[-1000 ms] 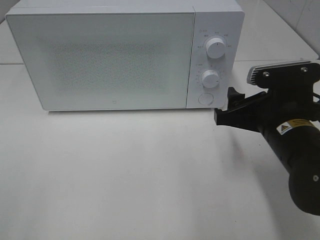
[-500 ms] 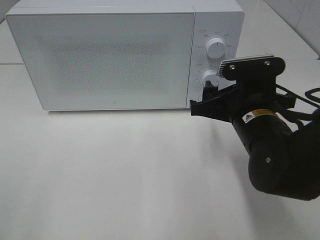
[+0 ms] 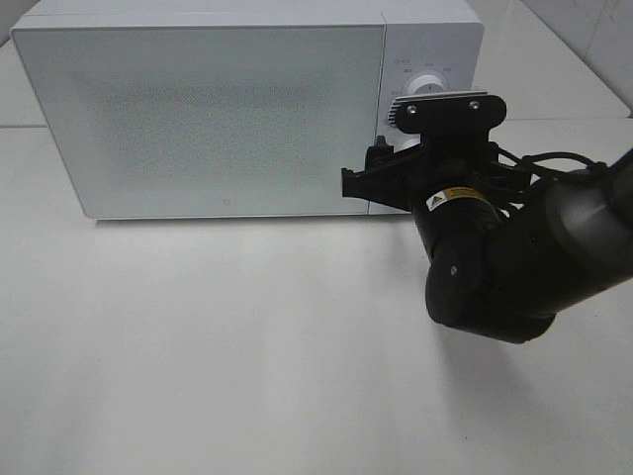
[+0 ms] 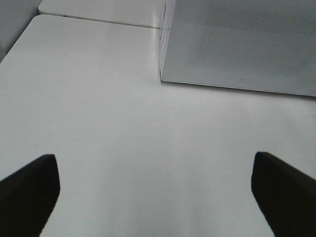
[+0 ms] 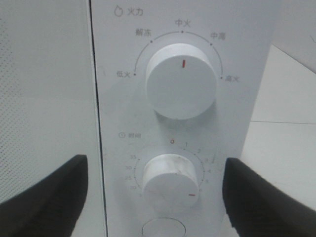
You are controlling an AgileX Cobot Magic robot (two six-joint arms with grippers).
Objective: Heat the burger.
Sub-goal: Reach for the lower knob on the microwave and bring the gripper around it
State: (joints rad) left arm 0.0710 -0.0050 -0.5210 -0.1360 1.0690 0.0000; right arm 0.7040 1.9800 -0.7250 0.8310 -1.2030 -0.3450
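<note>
Step in hand: setting the controls. The microwave (image 3: 198, 119) has its door (image 3: 208, 109) shut. The right claw (image 3: 368, 180) is up at the control panel, jaws spread fairly wide and holding nothing. In the right wrist view the timer knob (image 5: 171, 181) sits between the two fingers (image 5: 44, 197), not touched. Its red mark is off the 0 on the scale. The power knob (image 5: 181, 81) above it has its red mark at the middle setting. A round button (image 5: 163, 229) is just under the timer.

Next move, my guess: ease in, close on the timer knob and twist. It needs to be square on and centred, since the knob is small and smooth and could slip.

Left claw (image 4: 155, 192): jaws wide, empty, hanging over the bare surface (image 3: 247, 346) near the microwave's left corner.

Burger: not visible in any view. The door is frosted, so I cannot tell what is inside. With the door shut it is probably in there, but that is a judgement only.
</note>
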